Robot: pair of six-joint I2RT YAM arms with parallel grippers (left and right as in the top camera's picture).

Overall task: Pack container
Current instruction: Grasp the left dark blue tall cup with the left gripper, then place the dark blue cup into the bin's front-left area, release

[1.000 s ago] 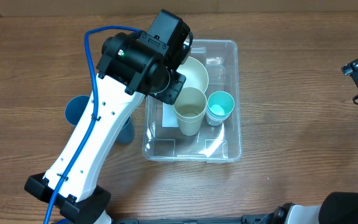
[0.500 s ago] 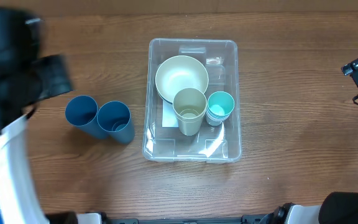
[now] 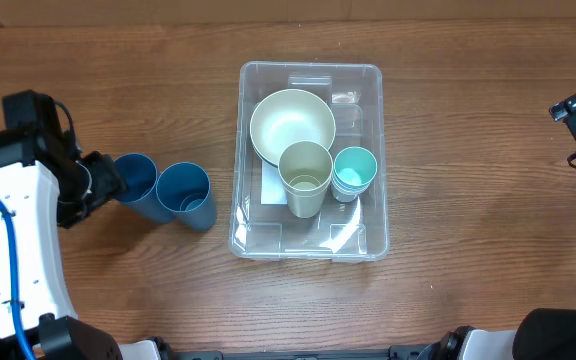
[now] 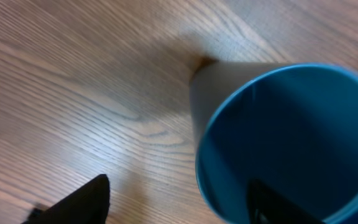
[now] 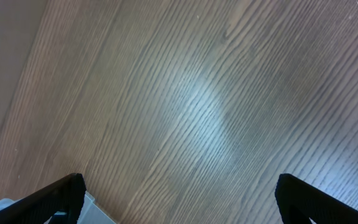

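Looking down from overhead, the clear plastic container (image 3: 365,236) sits on the wooden table (image 3: 468,250) about midway between my two arms, its long side running away from me. Inside it, packed close together, are a cream bowl (image 3: 292,125) at the far end, a cream cup (image 3: 305,180) overlapping the bowl's near rim, and a stack of teal cups (image 3: 354,170) just to the right of the cream cup. A white label (image 3: 271,188) shows through the base, partly hidden under the bowl and the cup.

Left of the container, apart from it on the bare wood, two blue cups sit side by side, overlapping in this view: the right blue cup (image 3: 185,195) nearer the container and the left blue cup (image 3: 131,180) beyond it.

My left gripper (image 4: 178,190) is at the left blue cup with its jaws apart (one dark finger (image 4: 73,202) outside the cup over the table, the other seen within the cup's mouth), so the cup's wall lies between them. Whether either finger touches the wall I cannot tell — the wrist view is blurred.

My right gripper (image 5: 180,190) hangs near the table's right edge, well apart from the container. Its jaws are spread wide, with only wood grain between its fingers (image 5: 55,199) — it holds nothing.
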